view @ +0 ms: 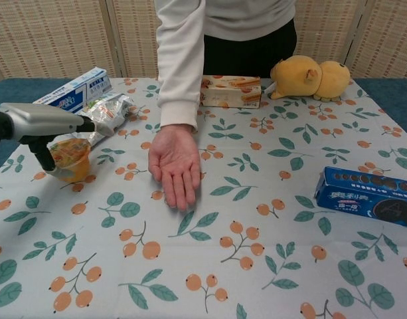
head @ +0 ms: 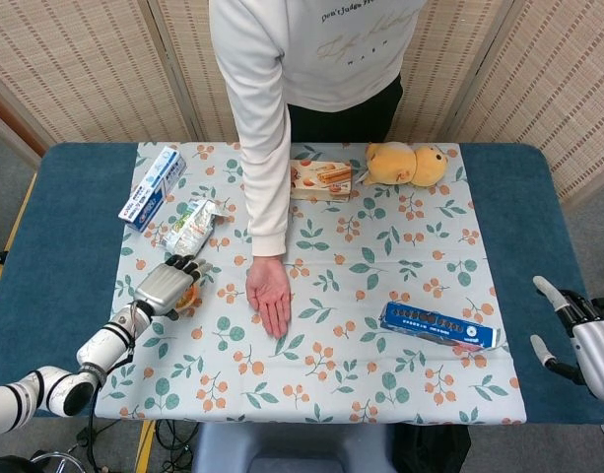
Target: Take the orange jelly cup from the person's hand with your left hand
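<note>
The orange jelly cup [view: 70, 160] stands on the flowered tablecloth at the left, partly under my left hand [view: 40, 123]. The fingers [view: 90, 125] stretch out straight above the cup's top, and the thumb hangs down at its left side. In the head view the left hand [head: 164, 286] covers most of the jelly cup [head: 191, 295]. The person's hand [view: 175, 165] lies palm up and empty on the cloth, to the right of the cup. My right hand [head: 575, 335] is off the table's right edge, fingers apart, holding nothing.
A silver snack bag [view: 107, 108] and a blue-white box [view: 74, 90] lie behind the cup. A biscuit box [view: 231, 91] and a yellow plush toy [view: 311, 77] are at the back. A blue cookie box [view: 366, 196] lies at the right.
</note>
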